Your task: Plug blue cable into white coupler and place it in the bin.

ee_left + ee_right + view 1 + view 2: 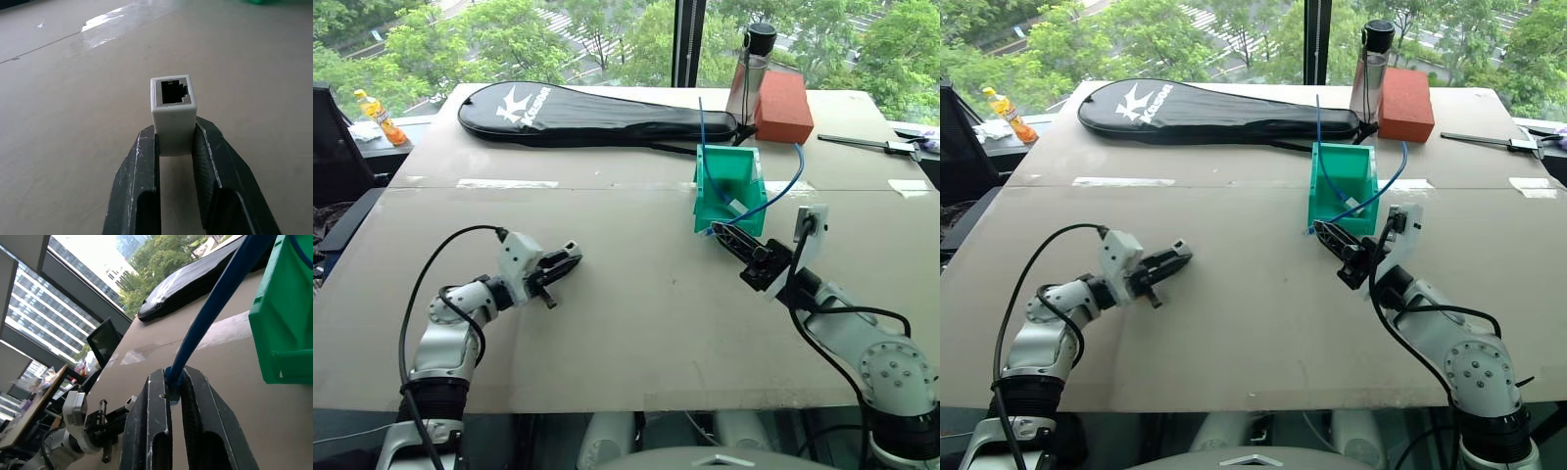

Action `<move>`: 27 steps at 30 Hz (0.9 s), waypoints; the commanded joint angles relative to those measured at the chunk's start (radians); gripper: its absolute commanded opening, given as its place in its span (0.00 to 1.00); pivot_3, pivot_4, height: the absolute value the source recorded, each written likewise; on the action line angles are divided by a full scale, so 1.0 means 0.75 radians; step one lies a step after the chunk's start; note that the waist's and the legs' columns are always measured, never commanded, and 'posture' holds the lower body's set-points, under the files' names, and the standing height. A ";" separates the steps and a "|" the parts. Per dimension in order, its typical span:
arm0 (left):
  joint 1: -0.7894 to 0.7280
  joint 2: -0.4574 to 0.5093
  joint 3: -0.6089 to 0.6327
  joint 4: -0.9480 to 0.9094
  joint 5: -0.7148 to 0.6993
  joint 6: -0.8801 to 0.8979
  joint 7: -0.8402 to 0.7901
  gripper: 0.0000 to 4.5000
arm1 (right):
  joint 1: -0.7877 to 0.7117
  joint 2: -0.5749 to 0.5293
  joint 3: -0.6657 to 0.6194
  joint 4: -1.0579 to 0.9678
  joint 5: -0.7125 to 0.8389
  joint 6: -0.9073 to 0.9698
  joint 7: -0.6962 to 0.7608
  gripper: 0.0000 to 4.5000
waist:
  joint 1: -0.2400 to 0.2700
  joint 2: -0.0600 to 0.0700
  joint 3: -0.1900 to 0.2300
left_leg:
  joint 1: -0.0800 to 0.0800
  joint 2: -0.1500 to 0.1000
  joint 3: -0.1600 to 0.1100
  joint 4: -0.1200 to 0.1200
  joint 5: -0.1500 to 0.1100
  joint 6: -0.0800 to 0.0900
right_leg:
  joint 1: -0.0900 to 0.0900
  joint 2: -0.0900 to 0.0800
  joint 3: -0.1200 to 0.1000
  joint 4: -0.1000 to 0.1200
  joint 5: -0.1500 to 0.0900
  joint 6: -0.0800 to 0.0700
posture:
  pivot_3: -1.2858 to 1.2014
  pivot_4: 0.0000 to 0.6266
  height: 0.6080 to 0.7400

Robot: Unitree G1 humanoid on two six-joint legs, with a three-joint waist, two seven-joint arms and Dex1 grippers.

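Note:
In the left wrist view the white coupler (172, 110) sits upright between the tips of my left gripper (175, 129), which is shut on it, with the dark socket facing up toward the wrist camera. That gripper (568, 258) hovers low over the table's left half. My right gripper (722, 235) is shut on one end of the blue cable (781, 191), just in front of the green bin (705, 201). The cable arcs up to the right past the bin. In the right wrist view the cable (215, 303) rises from between the shut fingers (156, 411).
A second, straight blue cable (702, 127) stands in the bin. Behind it are a black racket bag (597, 113), a bottle (751, 73) and a red block (783, 106). A metal tool (876, 144) lies at the far right, an orange bottle (380, 116) at the far left.

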 commanded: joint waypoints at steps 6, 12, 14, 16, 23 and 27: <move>-0.235 -0.171 -0.295 -0.077 0.009 0.111 -0.121 0.07 | -0.101 -0.317 -0.111 0.017 -0.249 0.024 0.374 0.00 | 0.019 0.000 0.000 | 0.000 -0.001 0.001 0.000 0.000 0.001 | 0.000 0.009 -0.001 0.000 0.002 0.004 | 0.52 0.24 1.00; -0.395 -0.232 -0.439 0.087 0.110 0.073 -0.191 0.07 | -0.225 -0.489 -0.027 0.099 -0.460 0.044 0.670 0.00 | 0.011 -0.001 0.000 | 0.001 0.000 0.002 0.000 0.000 0.001 | 0.000 0.013 0.000 0.000 0.002 0.005 | 0.52 0.24 1.00; -0.425 -0.238 -0.466 0.135 0.149 0.037 -0.200 0.07 | -0.292 -0.513 0.030 0.132 -0.558 0.035 0.745 0.00 | 0.009 -0.001 0.000 | 0.001 0.000 0.002 0.000 0.000 0.001 | 0.000 0.014 0.000 0.000 0.002 0.005 | 0.52 0.24 1.00; -0.448 -0.243 -0.483 0.167 0.183 0.034 -0.191 0.07 | -0.348 -0.525 0.091 0.161 -0.649 0.024 0.821 0.00 | 0.011 -0.001 0.000 | 0.001 0.000 0.002 0.000 0.000 0.001 | -0.001 0.015 0.001 0.000 0.002 0.005 | 0.52 0.24 1.00; -0.460 -0.256 -0.532 0.245 0.258 -0.044 -0.213 0.07 | -0.577 -0.422 0.396 0.340 -0.987 -0.097 1.095 0.00 | 0.018 -0.001 0.000 | -0.001 0.000 0.002 0.001 0.000 0.001 | -0.001 0.014 0.001 -0.001 0.002 0.005 | 0.52 0.24 1.00; -0.459 -0.254 -0.527 0.255 0.274 -0.071 -0.211 0.07 | -0.663 -0.335 0.494 0.464 -1.123 -0.174 1.201 0.00 | 0.020 -0.001 0.000 | -0.001 0.000 0.001 0.001 0.000 0.001 | -0.001 0.014 0.000 -0.001 0.002 0.005 | 0.52 0.24 1.00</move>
